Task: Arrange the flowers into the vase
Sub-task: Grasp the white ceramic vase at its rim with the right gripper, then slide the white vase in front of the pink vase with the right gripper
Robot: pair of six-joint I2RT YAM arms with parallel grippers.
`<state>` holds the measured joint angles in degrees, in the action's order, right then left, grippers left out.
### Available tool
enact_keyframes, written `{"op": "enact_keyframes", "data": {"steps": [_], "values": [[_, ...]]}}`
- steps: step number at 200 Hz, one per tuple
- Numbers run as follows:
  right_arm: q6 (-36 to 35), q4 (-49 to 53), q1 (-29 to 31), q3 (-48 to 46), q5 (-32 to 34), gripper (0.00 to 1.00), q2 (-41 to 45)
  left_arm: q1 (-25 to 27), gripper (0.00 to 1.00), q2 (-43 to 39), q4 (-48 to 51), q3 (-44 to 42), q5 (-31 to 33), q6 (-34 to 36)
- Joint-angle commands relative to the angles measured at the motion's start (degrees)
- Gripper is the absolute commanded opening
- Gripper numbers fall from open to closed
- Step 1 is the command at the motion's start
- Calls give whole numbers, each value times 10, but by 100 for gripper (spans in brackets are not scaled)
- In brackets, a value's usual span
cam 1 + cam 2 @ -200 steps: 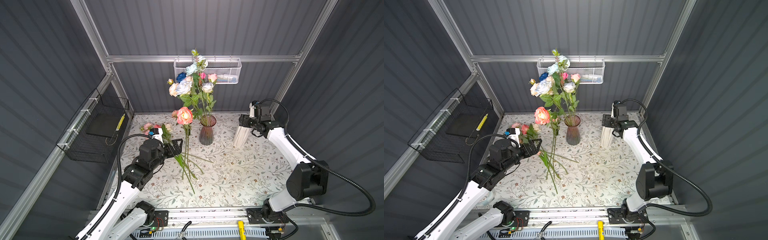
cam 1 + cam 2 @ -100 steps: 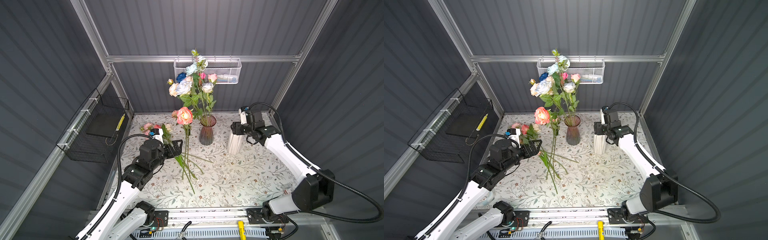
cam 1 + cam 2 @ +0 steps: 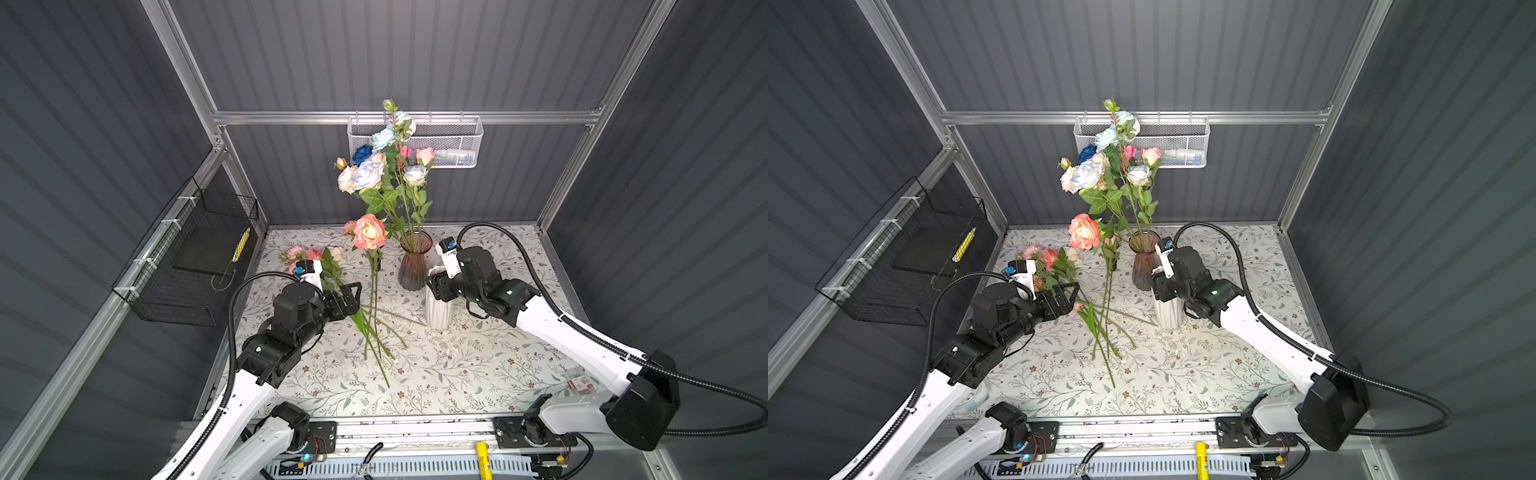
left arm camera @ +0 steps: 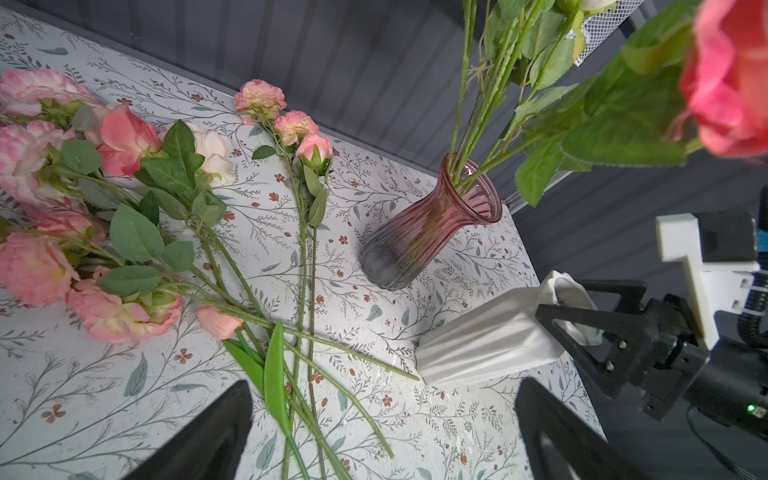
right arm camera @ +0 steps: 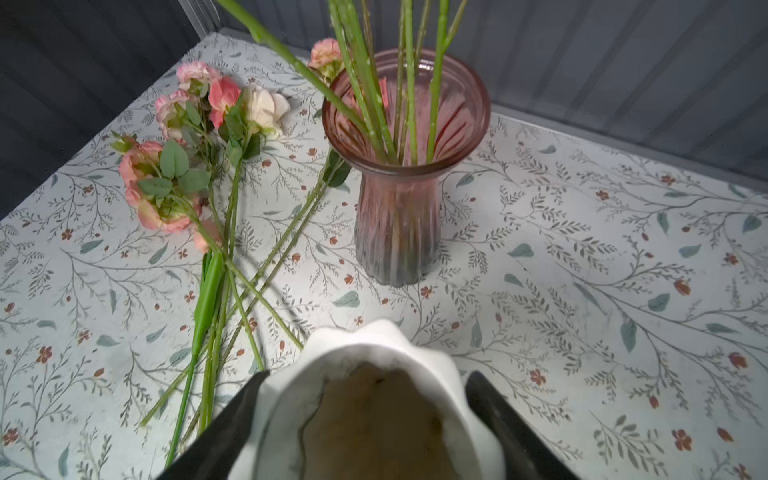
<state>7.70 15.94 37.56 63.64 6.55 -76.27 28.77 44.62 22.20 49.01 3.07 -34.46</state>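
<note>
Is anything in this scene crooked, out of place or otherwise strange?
Yes. The big peach rose leans far sideways out of the pink vase, well below the upright blooms. Also, the right tool grips a second, empty white vase beside it, while pink flowers lie on the table.

White link shells (image 3: 582,336) between black joint housings (image 3: 640,411) on both arms. Black triangular open-frame fingers (image 4: 615,355), two small screws at the root. Behind the jaws, white camera bracket (image 4: 685,237) with a blue patch; black ribbed cable (image 3: 519,249) looping back; small green light (image 4: 751,408) farther back.
</note>
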Motion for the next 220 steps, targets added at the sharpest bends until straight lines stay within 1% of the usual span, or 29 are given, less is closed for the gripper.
{"op": "enact_keyframes", "data": {"steps": [1,22,51,83,117,126,144,171,189,202,220], "values": [[-13,-134,2,-13,34,32,26,-3,100,-10,10,-1,7,11],[-8,-161,4,-20,20,33,11,-3,100,-9,9,-1,5,10],[16,-134,14,0,-26,31,-16,-3,100,-10,10,-1,6,11],[45,-78,46,23,-89,30,-32,-3,100,-16,17,-1,16,17],[90,-85,91,28,-183,31,-42,-3,100,-17,18,2,22,20],[98,-92,101,29,-199,31,-44,-3,100,-16,16,2,20,20],[95,-86,107,34,-186,32,-35,-3,100,-10,18,5,19,20],[54,-48,106,40,-119,33,5,-3,100,-10,24,8,22,24],[31,-18,105,49,-81,34,17,-3,100,-9,31,8,30,25],[24,-10,100,48,-73,34,16,-3,100,-10,34,8,34,25],[22,-25,91,36,-72,35,8,-3,100,-12,35,6,34,25]]}}
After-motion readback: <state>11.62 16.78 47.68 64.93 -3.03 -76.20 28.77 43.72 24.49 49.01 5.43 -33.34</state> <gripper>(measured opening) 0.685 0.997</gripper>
